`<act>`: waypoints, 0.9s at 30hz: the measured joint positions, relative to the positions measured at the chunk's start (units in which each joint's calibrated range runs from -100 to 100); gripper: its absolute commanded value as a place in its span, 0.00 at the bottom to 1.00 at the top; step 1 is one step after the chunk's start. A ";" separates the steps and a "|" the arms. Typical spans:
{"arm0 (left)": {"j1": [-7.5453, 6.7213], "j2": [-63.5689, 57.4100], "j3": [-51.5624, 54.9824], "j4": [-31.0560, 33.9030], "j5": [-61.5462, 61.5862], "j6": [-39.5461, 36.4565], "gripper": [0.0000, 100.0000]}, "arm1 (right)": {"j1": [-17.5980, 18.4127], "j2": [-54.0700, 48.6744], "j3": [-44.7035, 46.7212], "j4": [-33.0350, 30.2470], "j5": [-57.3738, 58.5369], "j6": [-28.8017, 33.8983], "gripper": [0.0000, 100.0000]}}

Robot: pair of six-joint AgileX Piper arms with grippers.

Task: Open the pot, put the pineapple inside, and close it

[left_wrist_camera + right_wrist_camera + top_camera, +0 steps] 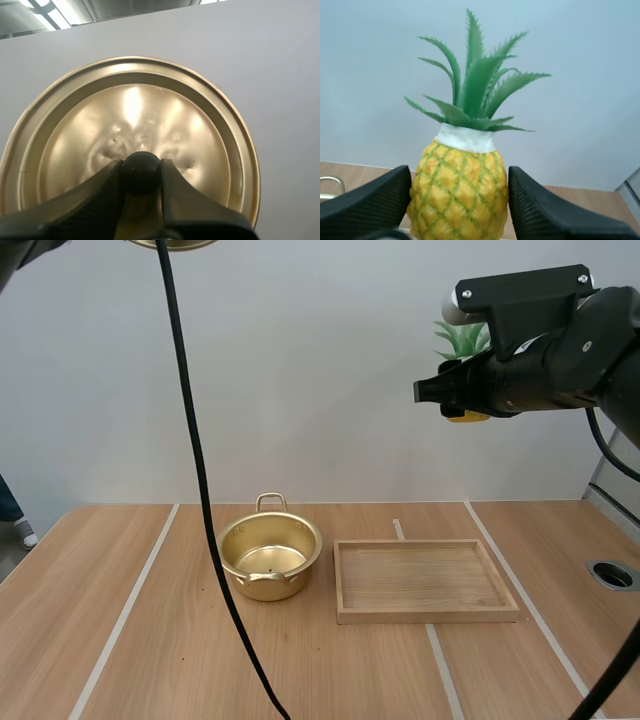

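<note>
The golden pot (269,560) stands uncovered on the table, left of the wooden tray. Its golden lid (130,135) is held up high by its black knob (141,172), with my left gripper (141,175) shut on that knob; the lid's edge (172,244) peeks in above the table. My right gripper (459,195) is shut on a yellow pineapple (460,195) with green leaves, held upright. In the high view my right gripper (452,392) hangs high above the tray, and the pineapple's leaves (462,338) and yellow body show behind it.
A shallow wooden tray (425,581) lies right of the pot with nothing in it. A round metal grommet (612,575) sits in the tabletop at the far right. Pale strips run across the wooden table.
</note>
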 measured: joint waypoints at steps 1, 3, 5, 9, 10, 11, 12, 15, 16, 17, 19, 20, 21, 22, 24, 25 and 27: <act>0.00 0.00 0.00 0.00 0.00 0.00 0.00 | 0.00 -0.30 0.00 0.55 0.00 -0.71 0.00; 0.00 0.00 0.00 0.00 0.00 0.00 0.00 | 0.00 -0.45 0.00 2.99 0.00 -2.59 0.00; 0.00 0.00 0.00 0.00 0.00 0.00 0.00 | 0.00 -0.45 0.00 5.83 0.00 -3.79 0.00; 0.00 0.00 0.00 0.00 0.00 0.00 0.00 | 0.00 -0.26 0.00 12.76 0.16 -7.97 0.00; 0.00 0.00 0.00 0.00 0.00 0.00 0.00 | 0.00 0.02 0.00 14.03 0.16 -8.77 0.00; 0.00 0.00 0.00 0.00 0.00 0.00 0.00 | 0.00 0.67 0.00 15.53 0.16 -10.89 0.00; 0.00 0.00 0.00 0.00 0.00 0.00 0.00 | 0.00 1.35 -0.12 16.59 0.16 -12.06 0.00; 0.00 0.00 0.00 0.00 0.00 0.00 0.00 | 0.31 3.46 -0.12 17.77 0.16 -13.38 0.00; 0.00 0.00 0.00 0.00 0.00 0.00 0.00 | 0.85 4.54 -0.12 17.91 0.16 -13.62 0.00; 0.00 0.00 0.00 0.00 0.00 0.00 0.00 | 1.21 5.06 -0.12 17.99 0.16 -13.71 0.00; 0.00 0.00 0.00 0.00 0.00 0.00 0.00 | 2.22 5.89 -0.12 18.17 0.16 -13.80 0.00; 0.00 0.00 0.00 0.00 0.00 0.00 0.00 | 2.77 6.07 -0.12 18.26 0.16 -13.80 0.00; 0.00 0.00 0.00 0.00 0.00 0.00 0.00 | 3.22 6.07 -0.12 18.26 0.16 -13.87 0.00; 0.00 0.00 0.00 0.00 0.00 0.00 0.00 | 3.77 6.07 -0.12 18.26 0.16 -13.99 0.00; 0.00 0.00 0.00 0.00 0.00 0.00 0.00 | 4.70 6.07 -0.12 18.38 0.16 -14.10 0.00; 0.00 0.00 0.00 0.00 0.00 0.00 0.00 | 5.30 6.07 -0.12 18.48 0.16 -14.14 0.00; 0.00 0.00 0.00 0.00 0.00 0.00 0.00 | 6.15 6.31 -0.12 18.59 0.16 -14.22 0.00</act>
